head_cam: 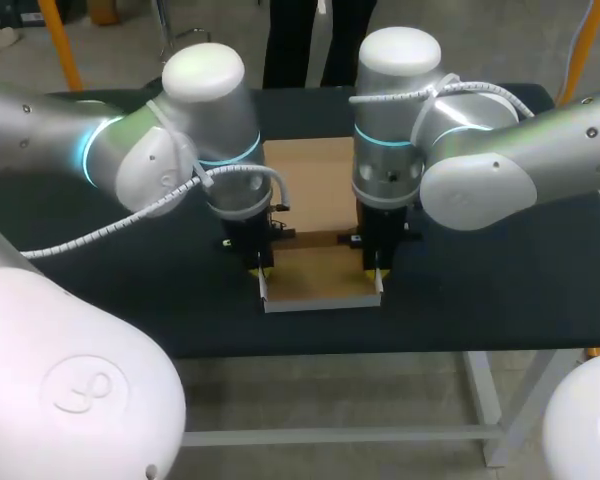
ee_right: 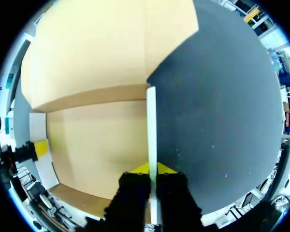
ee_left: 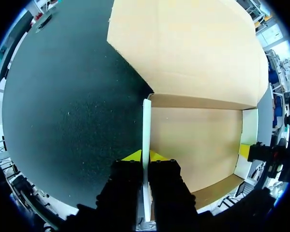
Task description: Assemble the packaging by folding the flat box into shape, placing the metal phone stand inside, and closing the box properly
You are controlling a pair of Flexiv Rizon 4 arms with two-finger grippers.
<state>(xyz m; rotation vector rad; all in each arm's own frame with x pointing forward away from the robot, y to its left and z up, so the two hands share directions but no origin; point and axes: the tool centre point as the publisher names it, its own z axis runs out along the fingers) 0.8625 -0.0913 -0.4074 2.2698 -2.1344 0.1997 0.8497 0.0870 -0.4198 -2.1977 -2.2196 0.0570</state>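
Observation:
A brown cardboard box (head_cam: 315, 185) lies opened out on the black table, its shallow tray part (head_cam: 320, 278) nearest the front edge. My left gripper (head_cam: 262, 272) is shut on the tray's left side flap (ee_left: 146, 130), which stands upright between the yellow tips (ee_left: 145, 155). My right gripper (head_cam: 378, 272) is shut on the right side flap (ee_right: 151, 125) in the same way, its tips (ee_right: 152, 168) on either side of the white edge. Each wrist view shows the other gripper across the tray. No phone stand shows in any view.
The black table (head_cam: 480, 280) is bare to the left and right of the box. The tray's front wall (head_cam: 320, 303) sits a short way back from the table's front edge. A person stands beyond the far edge, not touching anything.

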